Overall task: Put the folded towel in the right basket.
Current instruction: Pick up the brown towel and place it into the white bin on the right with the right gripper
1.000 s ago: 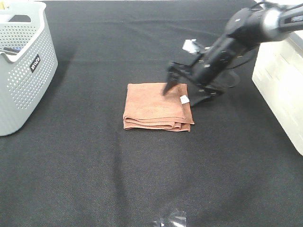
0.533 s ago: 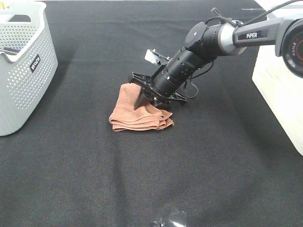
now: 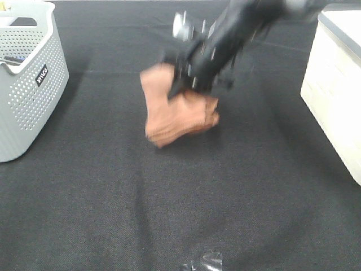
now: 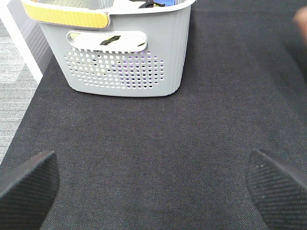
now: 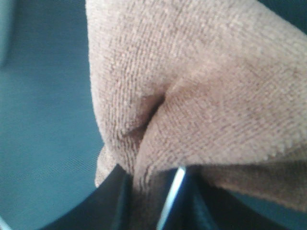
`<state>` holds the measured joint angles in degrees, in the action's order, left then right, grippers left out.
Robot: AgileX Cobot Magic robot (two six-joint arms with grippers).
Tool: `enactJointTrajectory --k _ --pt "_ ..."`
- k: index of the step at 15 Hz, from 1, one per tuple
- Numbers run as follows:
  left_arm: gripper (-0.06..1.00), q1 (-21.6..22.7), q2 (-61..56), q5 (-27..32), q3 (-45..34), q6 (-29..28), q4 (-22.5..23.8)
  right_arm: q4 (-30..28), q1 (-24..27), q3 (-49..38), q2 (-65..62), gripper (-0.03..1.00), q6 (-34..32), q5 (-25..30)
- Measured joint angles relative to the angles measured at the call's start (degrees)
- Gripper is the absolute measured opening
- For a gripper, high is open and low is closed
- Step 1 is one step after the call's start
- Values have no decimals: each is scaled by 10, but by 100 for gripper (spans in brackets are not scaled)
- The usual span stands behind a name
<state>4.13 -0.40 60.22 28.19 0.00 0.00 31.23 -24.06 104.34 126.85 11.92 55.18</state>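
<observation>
The brown folded towel point(image 3: 177, 113) hangs bunched and blurred above the black table, held by my right gripper point(image 3: 189, 84), which reaches in from the upper right. In the right wrist view the towel point(image 5: 201, 81) fills the frame, pinched between the dark fingers point(image 5: 115, 206) of the right gripper point(image 5: 158, 191). The white right basket point(image 3: 338, 96) stands at the right edge, well away from the towel. My left gripper point(image 4: 153, 191) is open and empty over bare table, its fingertips point(image 4: 29, 179) wide apart. It does not show in the high view.
A grey perforated basket point(image 3: 28, 79) stands at the left edge and also shows in the left wrist view point(image 4: 124, 57), with a yellow handle. A small shiny object point(image 3: 203, 261) lies at the front edge. The black cloth table point(image 3: 169, 203) spans the view.
My right gripper closed on the towel after pushing it leftward, and has now lifted it off the table and up. The towel has gone from flat to bunched and hanging.
</observation>
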Motion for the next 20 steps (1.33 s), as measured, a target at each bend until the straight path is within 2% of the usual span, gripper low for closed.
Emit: enactJointTrajectory --k 2,4,7,8,9,12,14,16,19,20 --pt "99 0 0 0 0 0 0 -1 46 44 -108 26 2 83" --pt "99 0 0 0 0 0 0 -28 111 112 -175 26 -3 132" --pt "99 0 0 0 0 0 0 -129 219 168 -237 26 -25 138" --pt "99 0 0 0 0 0 0 -129 219 168 -237 26 -25 138" --pt "99 0 0 0 0 0 0 -178 268 170 -248 26 -25 143" --pt "99 0 0 0 0 0 0 -245 359 133 -240 26 -25 147" --pt "99 0 0 0 0 0 0 -263 415 95 -210 26 -27 147" --pt "99 0 0 0 0 0 0 -274 442 79 -167 26 -37 148" --pt "99 0 0 0 0 0 0 -284 442 79 -150 27 -69 146" --pt "99 0 0 0 0 0 0 -286 442 79 -150 50 -70 143"
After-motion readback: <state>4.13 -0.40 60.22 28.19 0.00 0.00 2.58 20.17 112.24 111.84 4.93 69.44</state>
